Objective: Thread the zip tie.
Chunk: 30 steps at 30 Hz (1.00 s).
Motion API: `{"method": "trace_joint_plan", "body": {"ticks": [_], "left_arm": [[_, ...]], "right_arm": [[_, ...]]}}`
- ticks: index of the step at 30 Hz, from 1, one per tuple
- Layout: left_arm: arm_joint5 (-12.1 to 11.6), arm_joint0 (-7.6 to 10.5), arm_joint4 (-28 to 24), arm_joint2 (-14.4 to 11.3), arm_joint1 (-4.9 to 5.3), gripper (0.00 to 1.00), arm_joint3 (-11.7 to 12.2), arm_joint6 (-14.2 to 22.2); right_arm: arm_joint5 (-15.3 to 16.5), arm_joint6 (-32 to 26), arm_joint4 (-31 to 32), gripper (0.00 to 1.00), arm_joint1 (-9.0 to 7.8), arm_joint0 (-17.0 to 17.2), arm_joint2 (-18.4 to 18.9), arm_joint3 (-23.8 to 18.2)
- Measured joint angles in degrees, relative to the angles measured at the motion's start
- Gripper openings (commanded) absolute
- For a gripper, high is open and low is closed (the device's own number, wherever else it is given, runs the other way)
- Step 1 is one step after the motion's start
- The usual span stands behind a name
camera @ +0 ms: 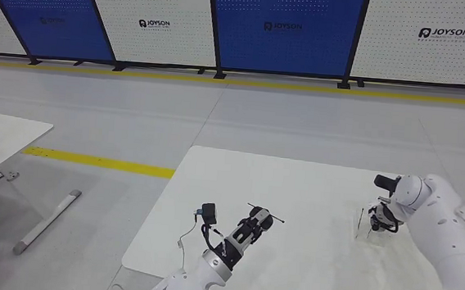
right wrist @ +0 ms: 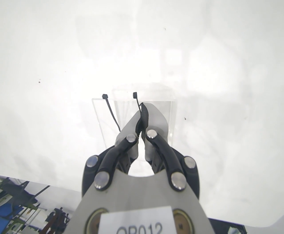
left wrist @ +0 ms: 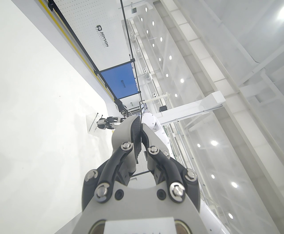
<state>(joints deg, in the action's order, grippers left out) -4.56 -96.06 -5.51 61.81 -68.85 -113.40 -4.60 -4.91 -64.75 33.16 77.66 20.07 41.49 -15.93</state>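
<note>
My left gripper (camera: 257, 223) (left wrist: 141, 124) is held above the front part of the white table (camera: 311, 184), shut on a thin black zip tie (camera: 266, 213) that sticks out on both sides of the fingertips. At the table's right side, my right gripper (camera: 377, 220) (right wrist: 142, 110) is shut on the strap of a second zip tie (right wrist: 137, 100), whose head points away from the fingers. That tie stands in a clear plastic holder (right wrist: 155, 106) (camera: 364, 225). A third zip tie (right wrist: 111, 112) leans in the same holder beside it.
The left wrist view shows the right gripper (left wrist: 101, 125) and the holder farther off across the table. A second white table (camera: 3, 139) stands at the far left, across open floor. Blue and white panels (camera: 283, 26) line the back.
</note>
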Motion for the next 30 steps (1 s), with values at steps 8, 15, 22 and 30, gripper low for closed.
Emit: {"method": "trace_joint_plan", "body": {"ticks": [8,15,22,30], "left_arm": [[0.00,0.00,0.00,0.00,0.00,0.00,0.00,0.00],[0.00,0.00,0.00,0.00,0.00,0.00,0.00,0.00],[0.00,0.00,0.00,0.00,0.00,0.00,0.00,0.00],[0.00,0.00,0.00,0.00,0.00,0.00,0.00,0.00]], "right_arm": [[1.04,0.48,0.06,0.00,-1.36,0.39,1.44,-1.41],[1.14,1.68,-0.43,0.00,-3.16,1.81,3.53,-4.96],[1.15,1.79,-0.81,0.00,-4.97,3.70,5.62,-8.67],[1.15,1.79,-0.80,0.00,-4.94,3.66,5.58,-8.59]]}}
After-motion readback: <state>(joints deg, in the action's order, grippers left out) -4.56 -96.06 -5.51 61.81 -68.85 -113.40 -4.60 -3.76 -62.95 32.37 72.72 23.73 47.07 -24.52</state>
